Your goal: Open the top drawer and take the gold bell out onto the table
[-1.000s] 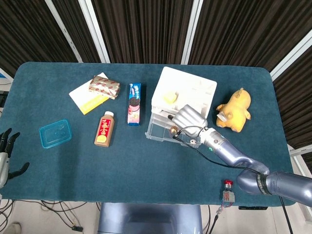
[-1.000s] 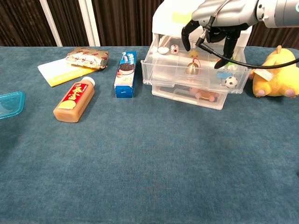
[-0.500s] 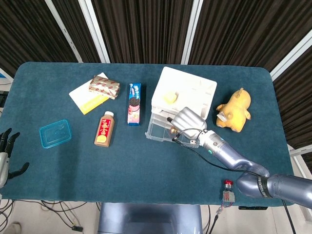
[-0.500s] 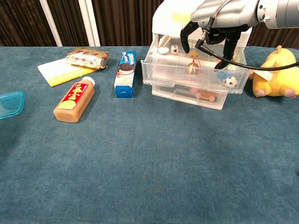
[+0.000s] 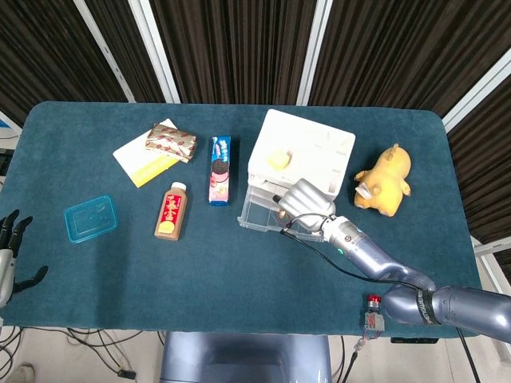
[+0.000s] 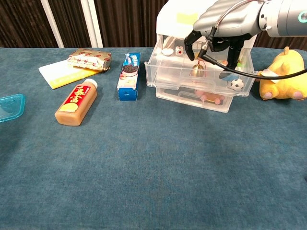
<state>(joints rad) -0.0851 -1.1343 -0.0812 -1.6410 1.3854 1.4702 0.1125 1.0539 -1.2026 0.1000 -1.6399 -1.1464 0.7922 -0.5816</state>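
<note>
A: Where is the gold bell (image 6: pixel 197 71)?

B: In the pulled-out top drawer (image 6: pixel 165 74) of the clear drawer unit (image 5: pixel 299 152), near its middle, with a small soccer ball (image 6: pixel 235 84) further right in the same drawer.

A: And the right hand (image 6: pixel 217 25)?

B: It hangs over the open drawer, its fingers (image 6: pixel 233 53) curled downward and spread apart. The bell sits directly below them, between the nearer digit on the left and the ones on the right. I cannot tell whether any finger touches it; nothing looks gripped.

A: The left hand (image 5: pixel 9 255)?

B: At the table's (image 5: pixel 239 271) left edge, fingers apart, holding nothing.

A: Anything else?

B: 1 yellow plush toy (image 6: pixel 283 76) sits right of the unit, 1 cookie box (image 6: pixel 128 75) to its left.
</note>
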